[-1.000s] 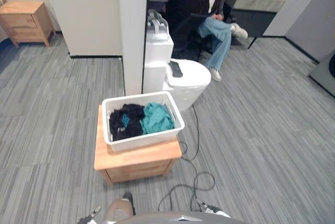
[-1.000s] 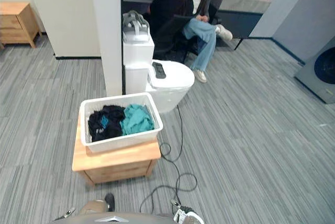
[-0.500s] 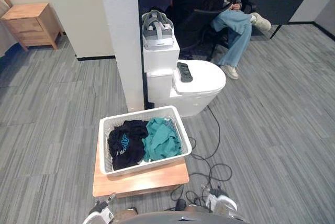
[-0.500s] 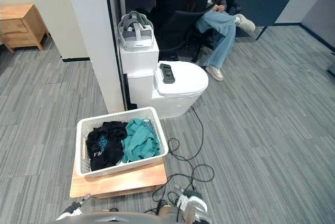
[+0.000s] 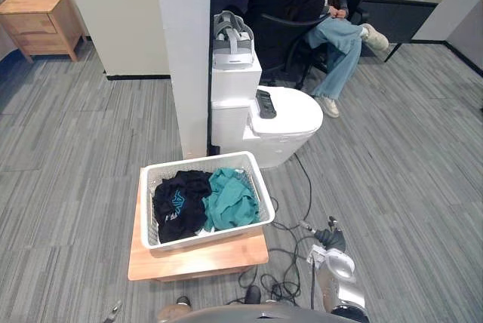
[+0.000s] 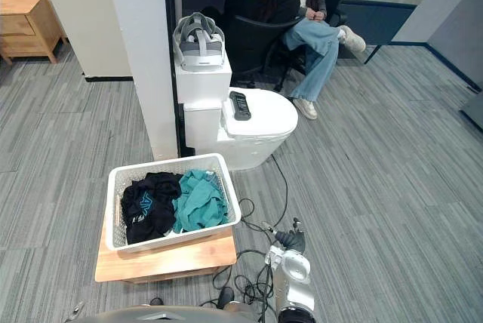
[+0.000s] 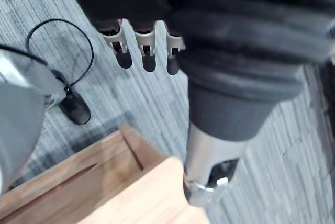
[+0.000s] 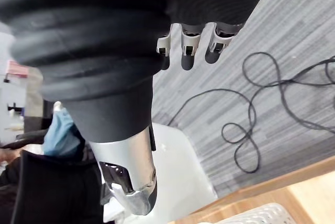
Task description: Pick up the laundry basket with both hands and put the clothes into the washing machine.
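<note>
Laundry basket and both hands before the lift. Left of the basket and nearer the robot, the left hand (image 7: 148,46) hangs just beside the near corner of the low wooden table (image 5: 198,259). Its fingers are straight and slack, thumb apart, with nothing in its hold. The white basket (image 5: 207,237) stands on that table, untouched. Its long axis runs across the robot's front, so its short ends face the two hands. Inside, the dark clothes (image 5: 176,204) lie in the left half and the teal clothes (image 5: 230,200) in the right half, touching each other. Beyond the basket stands a white toilet (image 5: 290,115). Right of the basket, apart from it and over the floor, the right hand (image 6: 291,242) is likewise loose-fingered and empty. The basket thus lies ahead of and between the hands, and the right appears the nearer. Judged from this, each hand must travel forward and inward to reach its own short end.
</note>
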Motion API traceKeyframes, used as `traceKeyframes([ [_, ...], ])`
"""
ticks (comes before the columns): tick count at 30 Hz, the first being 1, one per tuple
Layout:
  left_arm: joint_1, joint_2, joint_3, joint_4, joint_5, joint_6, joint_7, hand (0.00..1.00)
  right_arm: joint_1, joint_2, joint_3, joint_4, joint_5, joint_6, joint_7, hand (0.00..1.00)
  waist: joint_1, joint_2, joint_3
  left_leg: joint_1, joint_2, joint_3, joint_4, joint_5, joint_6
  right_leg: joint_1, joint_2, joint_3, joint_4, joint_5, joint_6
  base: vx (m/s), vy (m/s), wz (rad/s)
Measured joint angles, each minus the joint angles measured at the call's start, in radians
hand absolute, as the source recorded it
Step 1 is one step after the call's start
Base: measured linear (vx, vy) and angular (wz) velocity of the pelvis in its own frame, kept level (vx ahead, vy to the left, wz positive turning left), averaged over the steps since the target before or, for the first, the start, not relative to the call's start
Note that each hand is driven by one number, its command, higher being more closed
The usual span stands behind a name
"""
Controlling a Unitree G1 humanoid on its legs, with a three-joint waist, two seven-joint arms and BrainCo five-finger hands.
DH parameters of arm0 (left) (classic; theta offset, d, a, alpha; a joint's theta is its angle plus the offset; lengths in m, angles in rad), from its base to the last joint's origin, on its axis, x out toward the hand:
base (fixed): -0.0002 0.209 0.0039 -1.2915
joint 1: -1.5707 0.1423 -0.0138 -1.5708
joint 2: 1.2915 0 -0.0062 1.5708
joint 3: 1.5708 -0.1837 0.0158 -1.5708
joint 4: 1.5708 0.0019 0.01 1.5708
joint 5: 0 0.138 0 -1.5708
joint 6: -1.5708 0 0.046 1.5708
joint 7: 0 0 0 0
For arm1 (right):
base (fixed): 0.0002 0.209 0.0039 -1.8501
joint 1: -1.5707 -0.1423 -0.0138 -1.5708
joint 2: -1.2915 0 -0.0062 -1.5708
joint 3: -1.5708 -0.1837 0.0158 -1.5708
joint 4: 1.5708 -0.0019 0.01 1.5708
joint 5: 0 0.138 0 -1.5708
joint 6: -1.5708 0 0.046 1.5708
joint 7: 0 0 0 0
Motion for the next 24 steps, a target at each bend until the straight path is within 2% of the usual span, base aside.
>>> traceKeyframes([
  [4,0.010,0.012,0.103,-0.072,-0.008,0.001,0.002,0.00,-0.006,-0.020,0.001,-0.106,-0.031,-0.001,0.005,0.00,0.003,0.013,-0.001,-0.015,-0.003,-0.011,-0.013,0.007,0.002,-0.001,0.001,-0.013,-0.027,0.019,0.006,0.01,-0.008,0.13],
  [6,0.010,0.039,0.150,-0.105,-0.065,-0.005,0.012,0.00,-0.031,-0.050,0.007,-0.136,-0.037,-0.003,0.009,0.00,0.008,0.031,0.001,-0.018,-0.004,-0.011,-0.014,0.009,0.002,0.000,0.002,-0.012,-0.034,0.022,0.007,0.02,0.003,-0.01],
  [10,-0.025,0.105,0.163,-0.108,-0.068,-0.008,0.038,0.00,-0.104,-0.107,0.014,-0.119,-0.037,-0.003,0.008,0.00,0.012,0.049,0.005,-0.033,-0.005,-0.011,-0.012,0.019,0.002,-0.022,0.002,-0.011,-0.036,0.030,0.008,0.04,0.006,-0.04],
  [12,-0.064,0.143,0.162,-0.108,-0.040,-0.008,0.043,0.00,-0.167,-0.150,0.051,-0.097,-0.037,-0.003,0.005,0.00,0.016,0.050,0.017,-0.051,-0.006,-0.011,-0.008,0.031,0.004,-0.039,0.002,-0.009,-0.037,0.036,0.003,0.04,-0.003,-0.03],
  [15,-0.165,0.222,0.091,-0.104,0.025,-0.006,0.041,0.00,-0.363,-0.229,0.130,0.080,-0.034,-0.007,0.000,0.00,0.025,0.044,0.069,-0.054,-0.004,-0.004,0.006,0.031,0.004,-0.042,0.005,0.005,-0.034,0.039,-0.001,-0.01,-0.007,-0.08],
  [17,-0.224,0.260,0.032,-0.091,0.063,-0.004,0.038,0.00,-0.460,-0.248,0.176,0.162,-0.028,-0.006,0.001,0.00,0.036,0.039,0.090,-0.079,-0.003,0.012,0.014,0.031,0.004,-0.076,0.007,0.022,-0.025,0.049,-0.008,-0.05,-0.005,-0.22],
  [22,-0.410,0.336,-0.100,-0.044,0.120,0.010,0.033,0.00,-0.680,-0.249,0.248,0.342,0.020,-0.001,0.007,0.00,0.045,0.029,0.181,-0.128,0.000,0.017,0.063,0.030,0.004,-0.108,0.006,0.055,-0.026,0.079,-0.023,-0.08,-0.006,-0.07],
  [24,-0.522,0.389,-0.207,-0.035,0.136,0.014,0.032,0.00,-0.785,-0.252,0.248,0.430,0.024,0.006,0.010,0.00,0.056,0.020,0.203,-0.172,0.005,0.017,0.085,0.030,0.005,-0.143,0.011,0.069,-0.026,0.099,-0.030,-0.11,-0.023,-0.03],
])
